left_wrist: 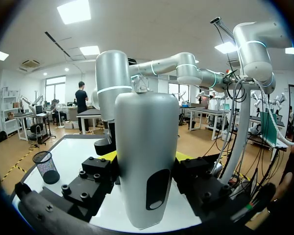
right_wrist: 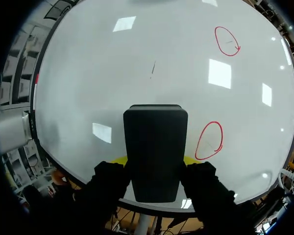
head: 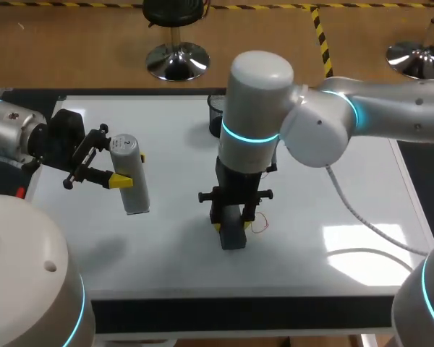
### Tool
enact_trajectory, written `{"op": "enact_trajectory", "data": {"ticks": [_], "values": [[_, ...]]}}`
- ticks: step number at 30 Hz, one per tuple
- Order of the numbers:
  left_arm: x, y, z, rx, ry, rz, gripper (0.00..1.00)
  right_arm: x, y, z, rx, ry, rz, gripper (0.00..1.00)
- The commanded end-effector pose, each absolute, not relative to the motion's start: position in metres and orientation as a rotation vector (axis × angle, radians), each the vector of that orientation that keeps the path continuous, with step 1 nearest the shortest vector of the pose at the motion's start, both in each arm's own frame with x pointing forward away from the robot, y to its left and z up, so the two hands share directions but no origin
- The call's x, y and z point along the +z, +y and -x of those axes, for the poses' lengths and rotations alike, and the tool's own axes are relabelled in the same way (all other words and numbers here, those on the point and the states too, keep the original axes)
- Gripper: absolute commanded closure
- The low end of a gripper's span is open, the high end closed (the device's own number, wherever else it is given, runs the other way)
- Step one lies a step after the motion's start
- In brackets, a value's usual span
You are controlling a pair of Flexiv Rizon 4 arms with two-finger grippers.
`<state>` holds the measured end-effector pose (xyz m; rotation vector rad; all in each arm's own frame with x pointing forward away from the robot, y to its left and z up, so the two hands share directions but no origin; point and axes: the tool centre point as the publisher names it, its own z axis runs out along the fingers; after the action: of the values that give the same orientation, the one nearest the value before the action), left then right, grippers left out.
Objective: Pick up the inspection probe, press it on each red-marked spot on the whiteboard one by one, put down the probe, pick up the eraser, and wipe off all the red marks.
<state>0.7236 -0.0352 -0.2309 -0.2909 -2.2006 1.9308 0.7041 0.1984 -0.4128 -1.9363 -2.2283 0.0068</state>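
Note:
The grey cylindrical probe point(head: 132, 176) hangs upright above the left part of the whiteboard point(head: 333, 181), and my left gripper point(head: 121, 181) is shut on it. In the left wrist view the probe point(left_wrist: 147, 161) fills the gap between the fingers. At the board's middle my right gripper point(head: 231, 227) points straight down, shut on the black eraser point(head: 233, 235). A small red mark point(head: 259, 224) lies just right of the eraser. In the right wrist view the eraser point(right_wrist: 156, 147) sits between the fingers, with one red oval point(right_wrist: 209, 141) beside it and another red oval point(right_wrist: 227, 41) farther ahead.
A black mesh cup point(head: 215, 113) stands at the board's far edge, behind my right arm; it also shows in the left wrist view as the mesh cup point(left_wrist: 45, 166). A cable point(head: 362, 220) trails over the board's right side.

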Motion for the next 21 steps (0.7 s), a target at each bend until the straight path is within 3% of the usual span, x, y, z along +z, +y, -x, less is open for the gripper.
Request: {"op": "enact_trajectory", "data": {"ticks": [1, 21], "values": [[-0.229, -0.035, -0.723, 1.933, -2.202, 0.292, 1.0, -0.423, 0.197, -0.708, 0.018, -2.22, 1.926, 1.0], [-0.229, -0.035, -0.723, 1.933, -2.202, 0.292, 1.0, -0.448, 0.152, -0.72, 0.093, -2.123, 1.974, 1.0]]}}
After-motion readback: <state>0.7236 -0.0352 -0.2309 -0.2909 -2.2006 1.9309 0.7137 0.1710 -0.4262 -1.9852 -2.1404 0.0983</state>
